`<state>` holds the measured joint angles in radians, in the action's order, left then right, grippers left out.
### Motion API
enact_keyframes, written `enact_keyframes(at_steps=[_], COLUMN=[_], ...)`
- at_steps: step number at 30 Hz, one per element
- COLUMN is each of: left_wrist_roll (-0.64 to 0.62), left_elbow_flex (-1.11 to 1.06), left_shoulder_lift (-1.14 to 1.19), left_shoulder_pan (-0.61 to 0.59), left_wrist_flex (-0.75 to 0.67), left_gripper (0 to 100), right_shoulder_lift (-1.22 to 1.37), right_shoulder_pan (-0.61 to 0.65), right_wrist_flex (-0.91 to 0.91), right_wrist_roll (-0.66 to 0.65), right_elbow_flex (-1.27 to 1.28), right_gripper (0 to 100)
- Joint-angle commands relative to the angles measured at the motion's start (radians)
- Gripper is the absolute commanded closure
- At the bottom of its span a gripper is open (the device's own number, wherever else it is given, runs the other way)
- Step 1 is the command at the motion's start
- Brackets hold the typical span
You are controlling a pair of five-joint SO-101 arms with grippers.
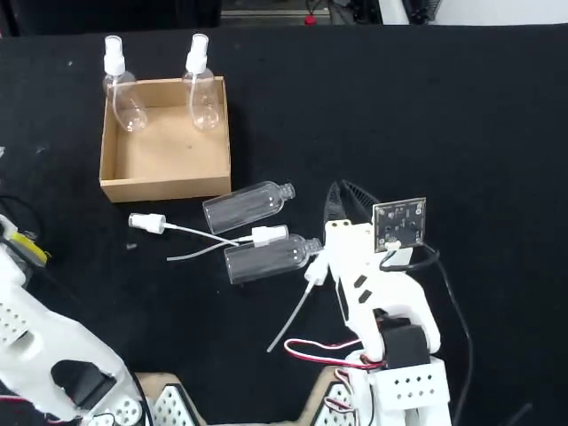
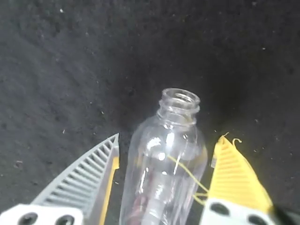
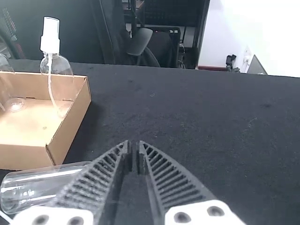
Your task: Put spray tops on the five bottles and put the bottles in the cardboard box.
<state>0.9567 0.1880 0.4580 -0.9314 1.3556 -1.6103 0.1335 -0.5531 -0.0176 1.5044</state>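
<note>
Where cardboard box (image 1: 164,188) sits, two topped bottles (image 1: 127,105) lean inside.

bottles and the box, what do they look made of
Bottles: likely clear glossy plastic; the table shows through and highlights glint on the walls. Cardboard box: brown matte cardboard, judging by its flat, dull walls and thin edges. Spray tops: opaque white, probably plastic.

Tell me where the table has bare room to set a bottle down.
Bare cloth runs right of the cardboard box and beyond the right gripper, to the far edge. The box's near floor is bare. Crowded: between box and gripper, two bottles and loose spray tops.
</note>
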Motion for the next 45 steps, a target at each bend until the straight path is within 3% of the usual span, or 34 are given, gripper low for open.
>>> enact_keyframes(at_steps=[1,12,19,27,33,36,42,45], left_wrist_roll=[0.002,0.221,0.219,0.176,0.17,0.078,-0.296,-0.342], left_elbow_flex=[0.012,0.002,0.002,-0.001,0.015,0.012,-0.12,-0.271], left_shoulder_lift=[-0.009,-0.018,-0.009,-0.021,-0.166,-0.269,-0.396,-0.471], left_shoulder_pan=[-0.012,-0.041,-0.039,-0.019,-0.031,-0.025,0.073,0.131], left_wrist_flex=[-0.025,-0.015,-0.015,0.048,0.144,0.169,0.101,0.034], left_gripper=[70,70,70,88,89,89,89,89], right_shoulder_lift=[-0.012,-0.012,-0.012,-0.012,-0.012,-0.012,-0.001,-0.001], right_shoulder_pan=[0.009,0.008,0.008,0.009,0.011,0.011,0.011,0.011], right_wrist_flex=[0.034,0.034,0.034,0.034,0.034,0.029,-0.057,-0.112], right_wrist_roll=[-0.009,-0.009,-0.009,-0.009,-0.009,-0.009,-0.008,-0.008], right_elbow_flex=[-0.008,-0.008,-0.008,-0.008,-0.008,-0.01,-0.062,-0.107], right_gripper=[97.3,97.3,97.3,97.3,97.3,97.3,97.3,97.3])
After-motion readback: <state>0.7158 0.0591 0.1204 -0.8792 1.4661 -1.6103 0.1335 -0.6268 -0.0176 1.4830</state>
